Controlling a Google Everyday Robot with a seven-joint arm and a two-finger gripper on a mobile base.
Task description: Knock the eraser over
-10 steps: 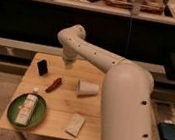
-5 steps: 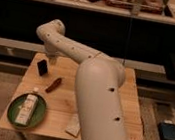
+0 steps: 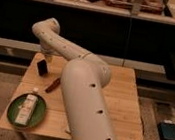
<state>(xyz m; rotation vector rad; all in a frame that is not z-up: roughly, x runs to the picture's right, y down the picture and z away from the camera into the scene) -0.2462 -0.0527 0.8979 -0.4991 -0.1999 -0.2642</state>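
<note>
The eraser (image 3: 42,67) is a small black block standing upright on the far left of the wooden table (image 3: 121,98). My white arm sweeps from the bottom of the view up to the left and bends above the table's back left corner. My gripper (image 3: 47,56) hangs down from that bend, just behind and above the eraser. I cannot tell if it touches the eraser.
A red pepper (image 3: 53,85) lies just right of the eraser. A green plate (image 3: 12,117) with a white bottle (image 3: 26,108) on it sits at the front left. My arm hides the middle of the table. A dark shelf runs behind it.
My arm has swung further left across the table and now fills the middle of the view. The gripper has moved across to above and behind the eraser. The eraser still stands.
</note>
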